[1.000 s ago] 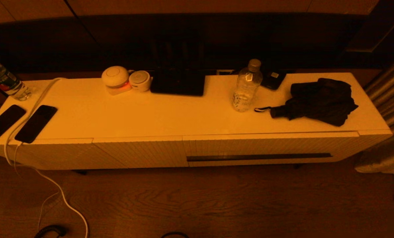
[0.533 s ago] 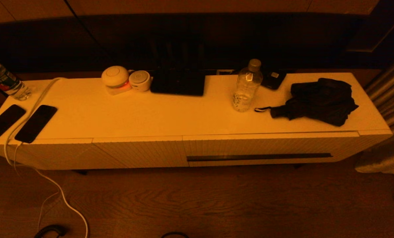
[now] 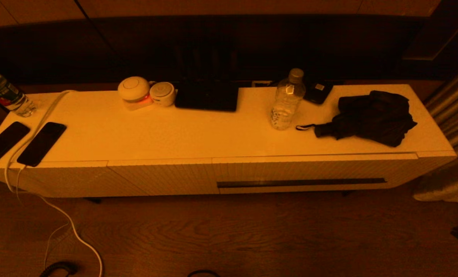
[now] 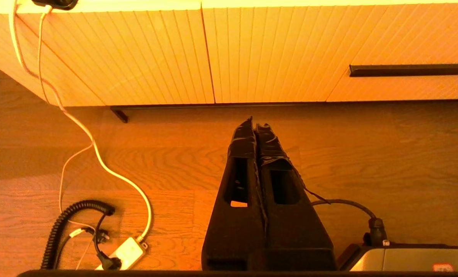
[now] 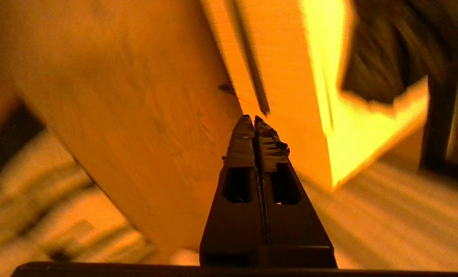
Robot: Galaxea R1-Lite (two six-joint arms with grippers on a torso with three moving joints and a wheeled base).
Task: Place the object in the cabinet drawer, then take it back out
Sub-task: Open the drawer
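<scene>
The cabinet drawer (image 3: 313,171) is closed, its ribbed white front carrying a long dark slot handle (image 3: 301,182). On the cabinet top above it stand a clear plastic bottle (image 3: 286,100) and a folded black umbrella (image 3: 371,117); which one is the object I cannot tell. My right gripper (image 5: 253,119) is shut and empty, high over the floor and pointing at the end of the slot handle (image 5: 252,77). My left gripper (image 4: 255,125) is shut and empty above the wooden floor, in front of the slotless panels, with the handle (image 4: 411,70) off to its side.
On the cabinet top are two dark phones (image 3: 40,143), a white cable (image 3: 29,138), a second bottle (image 3: 4,94), two round white devices (image 3: 134,91) and a black flat box (image 3: 207,96). A power strip (image 4: 127,252) and coiled cord lie on the floor. A curtain (image 3: 455,104) hangs at the right.
A dark shape has come into the head view's lower right edge, in front of the curtain. Nothing on the cabinet has moved and the drawer stays closed.
</scene>
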